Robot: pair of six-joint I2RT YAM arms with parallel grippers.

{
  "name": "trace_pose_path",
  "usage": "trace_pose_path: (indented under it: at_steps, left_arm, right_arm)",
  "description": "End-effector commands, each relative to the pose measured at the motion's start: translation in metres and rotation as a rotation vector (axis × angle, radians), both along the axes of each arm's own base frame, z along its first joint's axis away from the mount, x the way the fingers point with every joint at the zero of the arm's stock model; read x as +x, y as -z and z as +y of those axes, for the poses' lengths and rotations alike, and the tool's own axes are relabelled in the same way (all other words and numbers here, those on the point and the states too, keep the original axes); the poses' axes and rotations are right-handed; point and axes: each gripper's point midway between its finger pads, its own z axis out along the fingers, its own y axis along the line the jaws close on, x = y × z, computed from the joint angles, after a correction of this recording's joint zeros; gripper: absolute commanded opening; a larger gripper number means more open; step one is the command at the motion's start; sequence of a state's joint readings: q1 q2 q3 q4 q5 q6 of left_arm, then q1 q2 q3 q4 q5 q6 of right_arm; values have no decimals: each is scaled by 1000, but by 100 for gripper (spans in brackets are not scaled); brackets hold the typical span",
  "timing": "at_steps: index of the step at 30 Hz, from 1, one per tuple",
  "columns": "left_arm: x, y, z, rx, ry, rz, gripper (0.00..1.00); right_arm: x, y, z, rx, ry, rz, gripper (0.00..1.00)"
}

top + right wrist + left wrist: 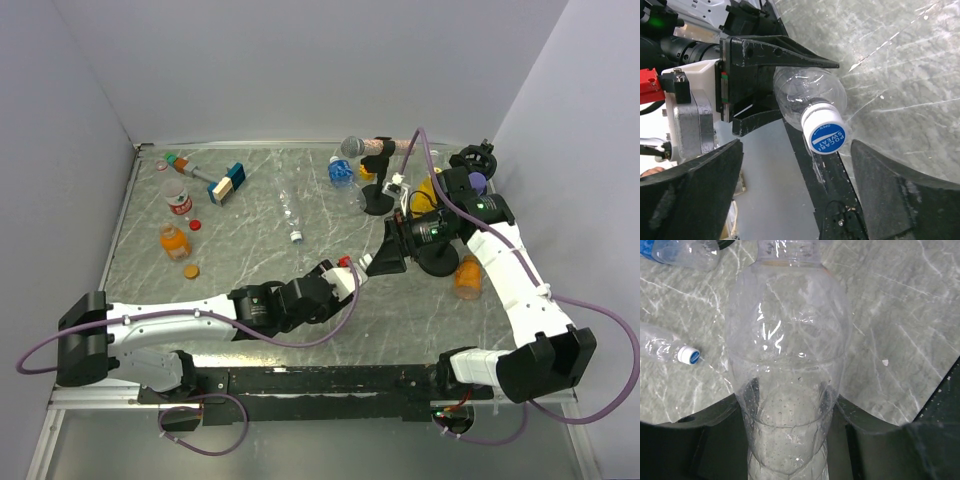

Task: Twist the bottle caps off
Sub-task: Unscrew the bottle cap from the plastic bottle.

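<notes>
Two robot arms meet over a grey marbled table [255, 245]. The left arm [180, 318] reaches in from the near left corner and the right arm [510, 270] bends back from the near right, so their tools face each other near the middle.

The left gripper [790, 432] is pinched on the body of a clear bottle [787, 365], one finger on each side of its lower half. It presents the neck toward the other arm. The right gripper [796, 150] stands spread wide, with its two dark fingers well apart on either side of the bottle's white cap [824, 131] and touching nothing. The cap, with its blue printed top, sits on the neck and points at the right wrist camera.

The step in hand appears to be unscrewing this one cap, caught with the twisting tool off it. The next move calls for the right fingers to close squarely on the cap's side and turn. The left grip must meanwhile stop the thin-walled body from spinning or buckling. Whether the cap is already partly loosened cannot be told.

Elsewhere, a second clear bottle [660, 347] lies on its side on the table with its cap still on. On the left side, a red cap [195, 224] and an orange cap [191, 270] lie loose near a squat orange bottle [173, 240], which suggests part of the job is done.
</notes>
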State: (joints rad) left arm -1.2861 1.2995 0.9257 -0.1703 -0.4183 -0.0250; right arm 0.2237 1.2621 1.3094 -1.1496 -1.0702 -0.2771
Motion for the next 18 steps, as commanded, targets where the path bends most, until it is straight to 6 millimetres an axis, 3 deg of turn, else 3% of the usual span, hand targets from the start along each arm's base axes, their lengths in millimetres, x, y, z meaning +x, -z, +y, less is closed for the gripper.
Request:
trace_pose_path:
  at_steps: [1, 11, 18]
  left_arm:
    - [7, -30, -8, -70, -39, -59, 17]
    - [4, -33, -10, -89, -25, -58, 17]
    - [1, -31, -12, -92, -12, -52, 17]
  right_arm:
    - [-3, -6, 0, 15, 9, 26, 91]
    - [8, -6, 4, 25, 20, 33, 85]
    - [13, -4, 5, 32, 19, 44, 60]
